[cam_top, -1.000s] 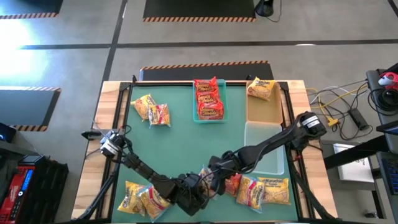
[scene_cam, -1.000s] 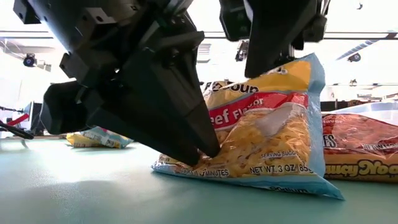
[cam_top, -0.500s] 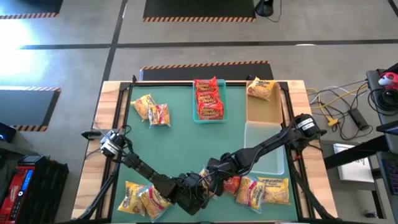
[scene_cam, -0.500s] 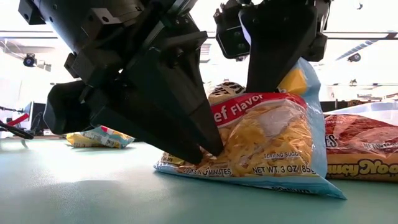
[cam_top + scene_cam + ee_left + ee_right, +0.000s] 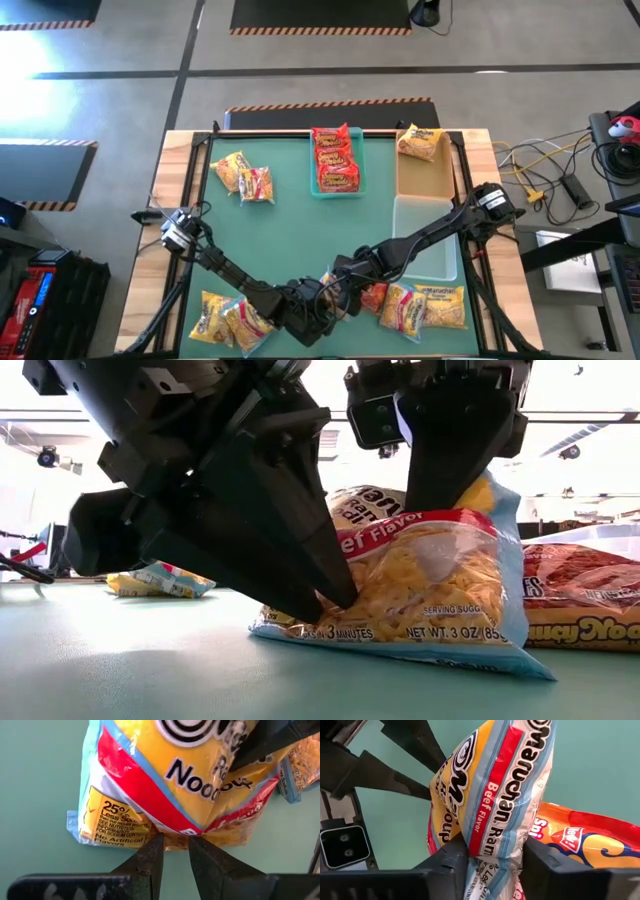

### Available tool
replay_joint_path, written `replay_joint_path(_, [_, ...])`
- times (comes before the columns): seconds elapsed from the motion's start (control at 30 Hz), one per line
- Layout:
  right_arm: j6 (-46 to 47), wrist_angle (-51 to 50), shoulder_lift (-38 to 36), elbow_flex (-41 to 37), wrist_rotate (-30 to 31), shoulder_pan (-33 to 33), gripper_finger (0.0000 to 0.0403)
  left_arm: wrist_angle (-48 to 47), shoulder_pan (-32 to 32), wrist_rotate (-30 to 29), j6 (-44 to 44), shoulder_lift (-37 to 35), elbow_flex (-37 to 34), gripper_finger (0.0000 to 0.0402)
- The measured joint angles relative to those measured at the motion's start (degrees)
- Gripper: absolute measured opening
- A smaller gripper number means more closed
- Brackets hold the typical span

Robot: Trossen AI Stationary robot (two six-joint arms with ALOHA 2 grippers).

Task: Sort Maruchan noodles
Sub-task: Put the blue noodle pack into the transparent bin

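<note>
At the near edge of the worktop [image 5: 290, 215], a handover: the left end effector [image 5: 175, 842] pinches the beef-flavor Maruchan packet's [image 5: 425, 585] lower edge while the right end effector [image 5: 492, 852] clamps its top, so next the left should release.

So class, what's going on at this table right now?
Both arms meet at the table's near edge over one beef-flavor noodle packet. The left end effector pinches its lower edge, while the right end effector is clamped around its upper part. Red packets sit in the teal tray; others lie loose on the table.
</note>
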Motion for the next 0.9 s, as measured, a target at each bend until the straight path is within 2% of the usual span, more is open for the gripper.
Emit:
replay_joint_path(0.17, [-1.47, -0.07, -0.05, -0.07, -1.81, 0.02, 0.0097, -2.13, -1.48, -1.37, -1.94, -1.0, 0.0, 0.0075])
replay_joint_path(0.33, [-2.44, -0.04, -0.05, -0.07, -3.03, 0.02, 0.0082, -5.6, -3.8, -6.33, -6.3, -2.82, 0.0, 0.0075])
replay_joint_path(0.63, [-5.71, 0.01, -0.07, 1.65, -3.44, 0.02, 0.0019, -5.93, -6.43, -11.58, -14.09, -3.11, 0.0, 0.0075])
replay_joint_path(0.9, [-9.27, -1.09, -1.56, 4.66, -4.52, 0.02, 0.0013, -5.81, -7.09, -13.22, -16.98, -3.27, 0.04, 0.0075])
